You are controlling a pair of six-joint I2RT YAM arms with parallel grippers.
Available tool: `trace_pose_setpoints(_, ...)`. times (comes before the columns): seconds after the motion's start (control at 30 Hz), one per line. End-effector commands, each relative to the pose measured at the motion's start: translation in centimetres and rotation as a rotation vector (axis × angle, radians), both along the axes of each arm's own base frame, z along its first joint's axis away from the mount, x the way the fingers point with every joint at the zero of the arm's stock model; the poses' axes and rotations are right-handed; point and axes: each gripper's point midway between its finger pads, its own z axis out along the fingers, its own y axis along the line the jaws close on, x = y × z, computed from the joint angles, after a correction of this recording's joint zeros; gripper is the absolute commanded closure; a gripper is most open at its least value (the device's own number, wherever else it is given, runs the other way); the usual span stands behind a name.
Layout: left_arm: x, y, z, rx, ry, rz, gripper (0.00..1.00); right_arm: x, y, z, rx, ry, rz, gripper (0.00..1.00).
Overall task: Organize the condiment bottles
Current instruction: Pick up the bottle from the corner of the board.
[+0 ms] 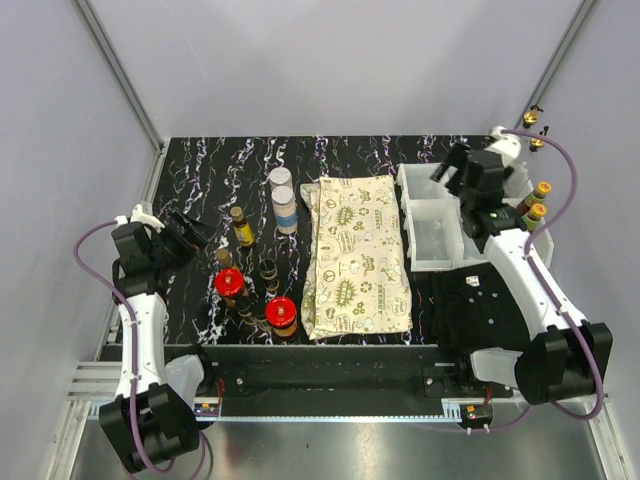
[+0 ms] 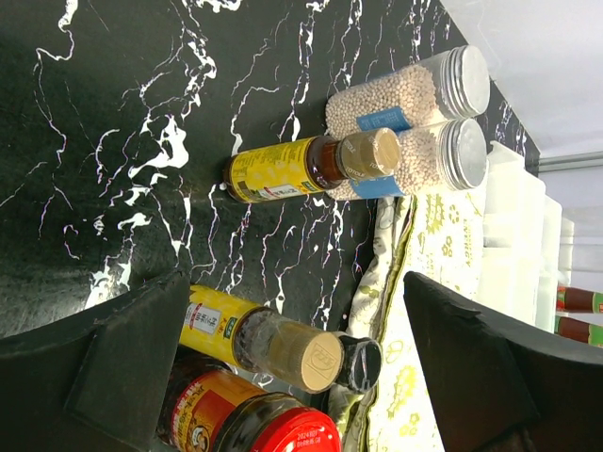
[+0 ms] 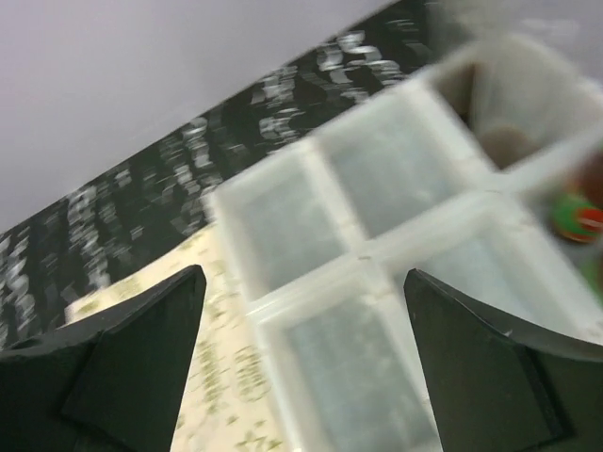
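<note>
The condiment bottles stand grouped on the left of the black marble table: two clear white-capped jars [image 1: 283, 195], a yellow-labelled bottle [image 1: 241, 226], two red-capped jars [image 1: 229, 283] [image 1: 281, 312] and small dark bottles [image 1: 268, 270]. My left gripper [image 1: 195, 232] is open just left of the group, holding nothing. In the left wrist view it [image 2: 294, 282] faces a gold-capped yellow bottle [image 2: 254, 334] and a red-capped jar [image 2: 254, 424]. Two more bottles [image 1: 538, 200] stand in the right side of the bins. My right gripper [image 1: 455, 170] [image 3: 303, 273] hangs open and empty over the white bins [image 3: 363, 254].
A cream patterned cloth [image 1: 357, 255] lies between the bottle group and the white compartment bins [image 1: 430, 215]. Two gold-capped bottles [image 1: 533, 128] sit at the far right corner by the wall. The right wrist view is blurred.
</note>
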Motion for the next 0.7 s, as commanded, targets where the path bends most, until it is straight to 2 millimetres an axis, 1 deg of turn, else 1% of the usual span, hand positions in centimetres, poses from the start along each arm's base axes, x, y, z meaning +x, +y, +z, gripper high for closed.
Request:
trace_pose_setpoints(0.0, 0.2, 0.1, 1.7, 0.020, -0.086, -0.003, 0.01, 2.0, 9.5, 1.2, 0.023, -0.030, 0.333, 0.05)
trace_pose_setpoints(0.03, 0.1, 0.0, 1.9, 0.024, -0.095, -0.003, 0.01, 2.2, 11.9, 0.4, 0.019, -0.007, 0.399, 0.05)
trace_pose_setpoints(0.07, 0.1, 0.0, 2.0, 0.024, -0.097, -0.001, 0.01, 1.6, 15.2, -0.1, 0.002, 0.007, 0.488, 0.05)
trace_pose_setpoints(0.1, 0.0, 0.0, 2.1, 0.023, -0.101, -0.003, 0.01, 1.3, 17.3, -0.5, -0.007, 0.016, 0.540, 0.05)
trace_pose_setpoints(0.13, 0.0, -0.1, 2.3, 0.022, -0.106, -0.008, 0.01, 1.2, 19.3, -1.3, -0.015, 0.039, 0.594, 0.05)
trace_pose_setpoints(0.17, 0.0, -0.2, 2.5, 0.021, -0.111, -0.010, 0.01, 0.0, 22.5, -1.6, -0.037, 0.045, 0.687, 0.05)
trace_pose_setpoints(0.23, -0.2, -0.3, 2.9, 0.028, -0.130, -0.016, 0.01, -1.2, 25.9, -2.4, -0.069, 0.061, 0.797, 0.05)
trace_pose_setpoints(0.27, -0.3, -0.3, 2.9, 0.031, -0.133, -0.015, 0.01, -3.0, 28.6, -2.6, -0.081, 0.061, 0.877, 0.05)
trace_pose_setpoints(0.33, -0.5, -0.4, 3.3, 0.041, -0.151, -0.013, 0.01, -4.8, 31.4, -3.1, -0.116, 0.065, 0.986, 0.05)
trace_pose_setpoints(0.37, -0.5, -0.2, 3.5, 0.049, -0.158, -0.004, 0.01, -6.7, 33.4, -3.4, -0.132, 0.069, 1.057, 0.05)
trace_pose_setpoints(0.4, -0.5, -0.3, 3.5, 0.049, -0.158, -0.007, 0.01, -8.0, 34.5, -3.5, -0.141, 0.073, 1.106, 0.05)
trace_pose_setpoints(0.47, -0.5, -0.2, 3.3, 0.047, -0.153, -0.008, 0.01, -10.0, 36.1, -3.8, -0.161, 0.078, 1.183, 0.04)
trace_pose_setpoints(0.5, -0.4, -0.3, 3.2, 0.040, -0.145, -0.016, 0.01, -11.9, 37.4, -4.2, -0.164, 0.085, 1.245, 0.04)
trace_pose_setpoints(0.57, -0.4, -0.5, 3.1, 0.032, -0.142, -0.026, 0.01, -14.4, 38.9, -4.2, -0.147, 0.090, 1.346, 0.04)
trace_pose_setpoints(0.6, -0.4, -0.5, 3.1, 0.031, -0.142, -0.024, 0.01, -16.3, 40.0, -4.3, -0.150, 0.092, 1.409, 0.04)
trace_pose_setpoints(0.67, -0.4, -0.5, 3.3, 0.033, -0.148, -0.026, 0.01, -18.4, 40.6, -4.4, -0.172, 0.091, 1.469, 0.02)
